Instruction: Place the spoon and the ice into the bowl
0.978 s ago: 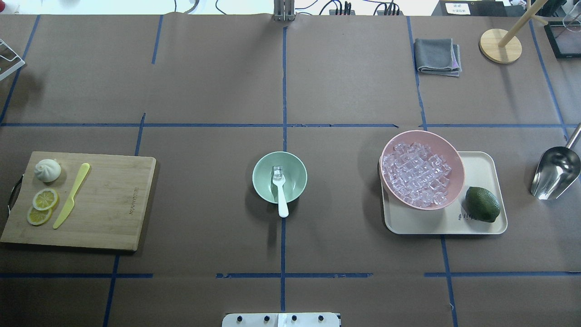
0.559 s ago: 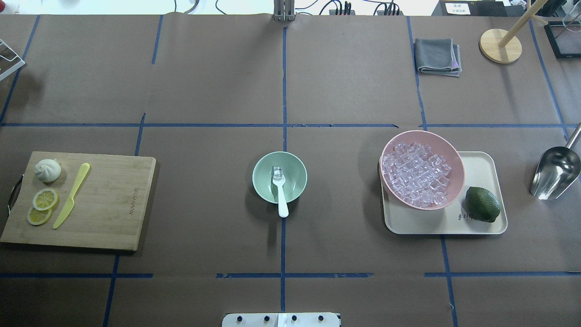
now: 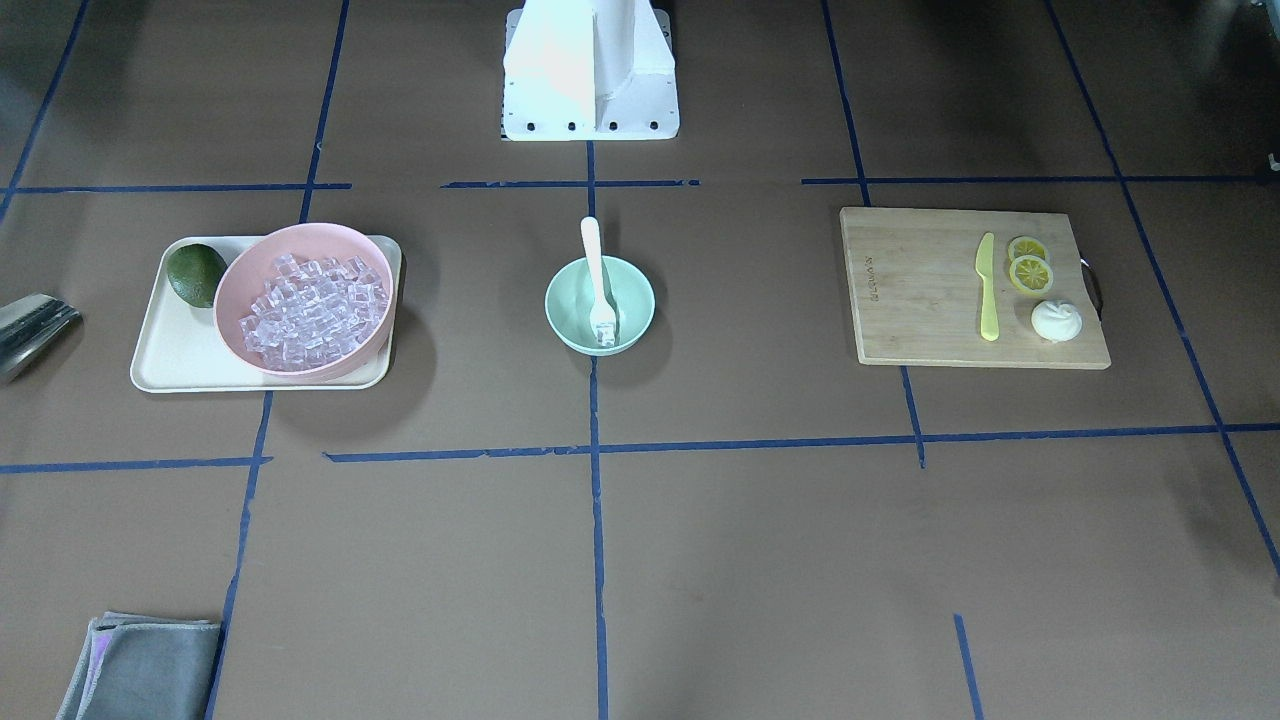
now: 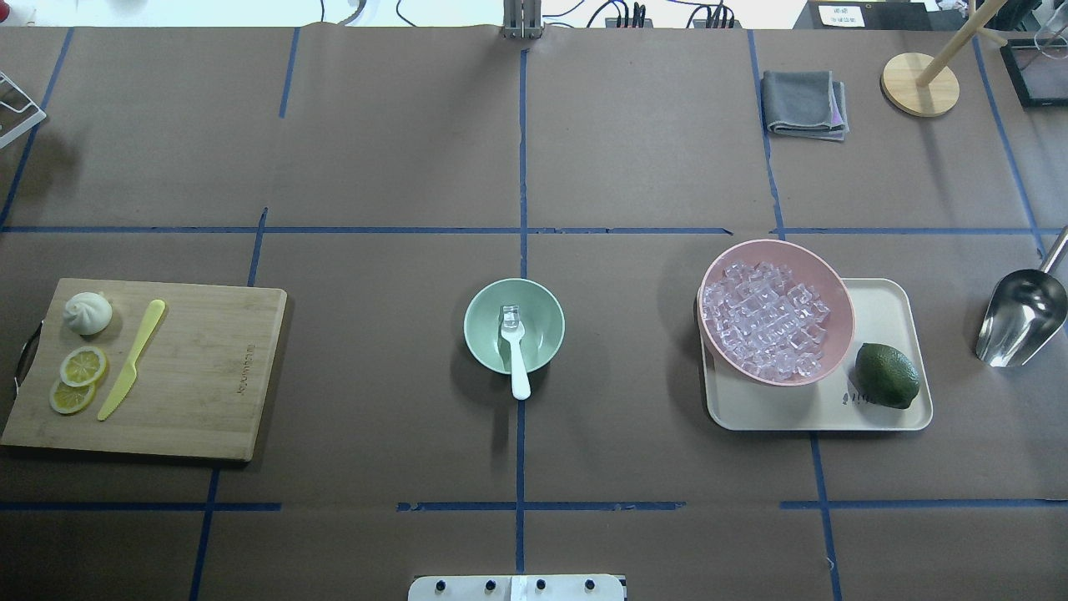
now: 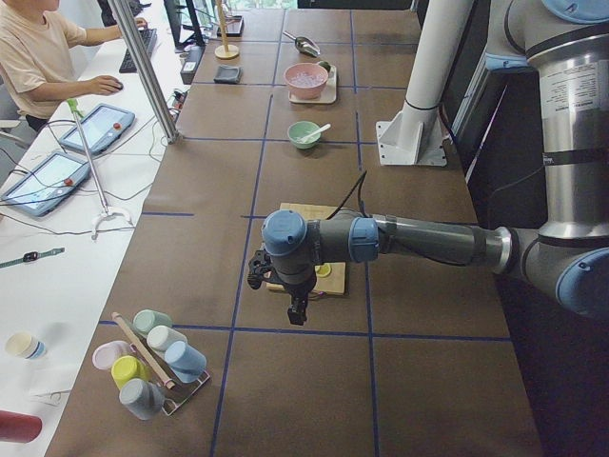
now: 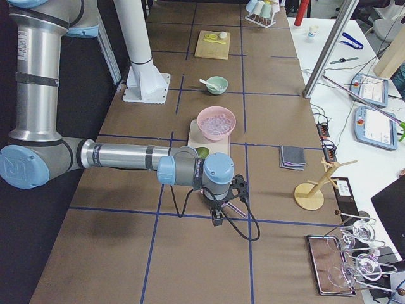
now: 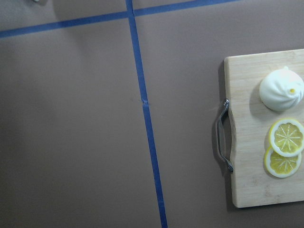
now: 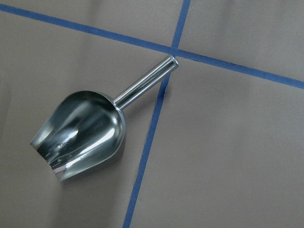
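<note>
The mint-green bowl [image 4: 544, 321] stands at the table's middle, also in the front-facing view [image 3: 630, 300]. The white spoon [image 4: 519, 371] lies in it, scoop down, handle over the near rim. One clear ice cube [image 4: 510, 315] sits at the spoon's scoop. More ice [image 4: 763, 317] fills the pink bowl [image 4: 834, 288] on the right. My left gripper [image 5: 293, 307] shows only in the exterior left view, hanging over the table's left end. My right gripper [image 6: 219, 214] shows only in the exterior right view, over the right end. I cannot tell whether either is open or shut.
A cutting board [image 4: 200, 376] on the left carries a yellow-green knife [image 4: 132, 359], lemon slices [image 4: 82, 366] and a bun [image 4: 88, 313]. A beige tray [image 4: 884, 309] holds the pink bowl and an avocado [image 4: 887, 376]. A metal scoop [image 4: 1022, 317] lies far right, a grey cloth [image 4: 803, 102] at the back.
</note>
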You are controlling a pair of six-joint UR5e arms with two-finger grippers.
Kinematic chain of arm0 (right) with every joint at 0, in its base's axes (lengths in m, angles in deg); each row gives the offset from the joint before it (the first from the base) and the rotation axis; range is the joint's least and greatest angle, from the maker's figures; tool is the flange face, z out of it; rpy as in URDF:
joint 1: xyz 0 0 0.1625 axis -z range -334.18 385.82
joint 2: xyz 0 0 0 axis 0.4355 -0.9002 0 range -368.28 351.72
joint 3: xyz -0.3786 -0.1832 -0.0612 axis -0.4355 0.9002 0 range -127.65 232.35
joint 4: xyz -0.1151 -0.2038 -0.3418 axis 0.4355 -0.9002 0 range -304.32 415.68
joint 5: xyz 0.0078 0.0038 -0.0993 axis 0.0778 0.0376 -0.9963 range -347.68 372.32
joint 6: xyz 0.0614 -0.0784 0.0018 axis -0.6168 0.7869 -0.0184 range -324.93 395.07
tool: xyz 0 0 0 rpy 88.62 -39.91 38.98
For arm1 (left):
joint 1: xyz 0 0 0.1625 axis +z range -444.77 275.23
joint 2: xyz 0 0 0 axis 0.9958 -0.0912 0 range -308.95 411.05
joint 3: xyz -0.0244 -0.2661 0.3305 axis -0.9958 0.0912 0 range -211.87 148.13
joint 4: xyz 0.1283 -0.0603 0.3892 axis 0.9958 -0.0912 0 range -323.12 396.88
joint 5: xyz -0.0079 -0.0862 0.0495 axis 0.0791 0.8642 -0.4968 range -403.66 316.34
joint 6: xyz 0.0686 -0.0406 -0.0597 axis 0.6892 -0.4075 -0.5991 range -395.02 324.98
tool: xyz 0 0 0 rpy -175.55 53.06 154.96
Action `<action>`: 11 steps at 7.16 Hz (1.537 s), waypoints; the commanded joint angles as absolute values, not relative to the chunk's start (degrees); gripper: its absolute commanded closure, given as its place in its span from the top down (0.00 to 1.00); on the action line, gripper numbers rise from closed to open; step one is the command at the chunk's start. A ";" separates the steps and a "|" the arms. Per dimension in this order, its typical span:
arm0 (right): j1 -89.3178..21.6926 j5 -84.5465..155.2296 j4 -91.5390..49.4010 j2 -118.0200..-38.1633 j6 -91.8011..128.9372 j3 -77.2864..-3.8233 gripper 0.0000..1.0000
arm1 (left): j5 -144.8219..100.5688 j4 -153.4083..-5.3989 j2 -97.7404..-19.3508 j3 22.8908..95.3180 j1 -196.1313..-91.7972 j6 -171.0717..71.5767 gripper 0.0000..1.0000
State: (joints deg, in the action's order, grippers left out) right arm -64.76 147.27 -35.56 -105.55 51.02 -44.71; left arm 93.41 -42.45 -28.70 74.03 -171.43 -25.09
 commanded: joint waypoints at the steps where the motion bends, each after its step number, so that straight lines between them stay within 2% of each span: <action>1: -64.71 147.14 -35.64 -104.62 50.98 -44.68 0.99 | 93.28 -42.58 -29.63 74.04 -171.52 -25.09 1.00; 11: -64.80 143.45 -35.99 -105.14 51.33 -44.85 0.99 | 88.53 -42.40 -28.58 74.04 -171.87 -25.09 1.00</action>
